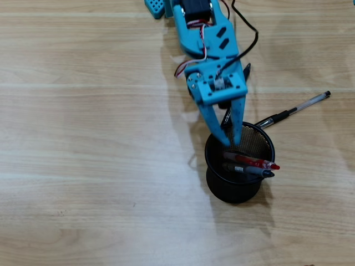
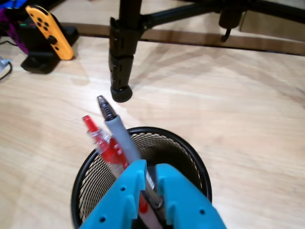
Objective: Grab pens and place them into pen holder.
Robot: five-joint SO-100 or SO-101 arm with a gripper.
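Here the overhead view shows, on the left, only bare wooden tabletop (image 1: 83, 166), pale laminate with long horizontal grain, leaving wide free room on that side. Near centre, the blue plastic arm (image 1: 202, 33) reaches down from the top edge, with red and white wires looped at its wrist. Its gripper (image 1: 228, 141) ends in two tapered blue fingers whose tips sit just inside the far rim of the pen holder (image 1: 213, 183), a round cup of black wire mesh with a solid black rim. Inside the cup a red-and-clear pen (image 1: 256, 162) and a grey pen (image 1: 252, 171) lean side by side, tips projecting past the right rim. Right of the holder, a clear stick pen with a black tip (image 1: 302, 105) lies diagonally on the table, its lower end close to the cup rim; a black pen (image 1: 245, 72) shows partly beside the gripper body. In the wrist view, an orange game controller (image 2: 50, 31) rests on a dark stand at upper left, and a black tripod leg (image 2: 121, 57) stands on the table beyond the cup. The red pen (image 2: 100, 138) and grey pen (image 2: 119, 136) rise at a slant over the mesh rim (image 2: 190, 152). The gripper (image 2: 151, 183) at the bottom edge stands narrow, its jaws close together in front of the grey pen shaft.
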